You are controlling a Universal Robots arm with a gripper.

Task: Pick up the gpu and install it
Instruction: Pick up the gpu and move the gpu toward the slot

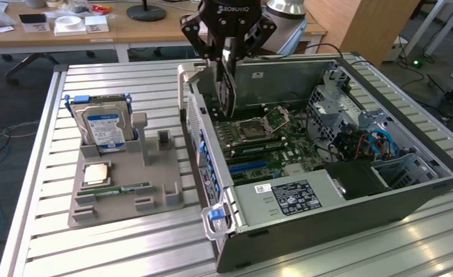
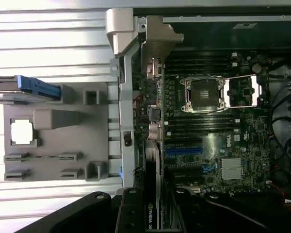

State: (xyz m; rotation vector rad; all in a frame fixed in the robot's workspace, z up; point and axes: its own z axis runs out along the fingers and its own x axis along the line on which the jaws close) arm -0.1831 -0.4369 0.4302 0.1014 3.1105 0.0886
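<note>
The gripper (image 1: 228, 57) is pinching the gpu (image 1: 223, 92) by its top, so the card hangs straight down on its edge over the open computer case (image 1: 411, 190), close to the case wall on the exterior view's left. The picking up looks done (the gray holder (image 1: 118, 199) beside the case has a hard drive (image 1: 103, 130) standing in it). The card does not look pushed into the green board (image 1: 269, 144) yet, so the plugging in is left.

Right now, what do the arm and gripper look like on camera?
The gripper is black, with angular linkages on each side and white lettering across its body. The arm shows a rounded silver-grey joint housing.
</note>
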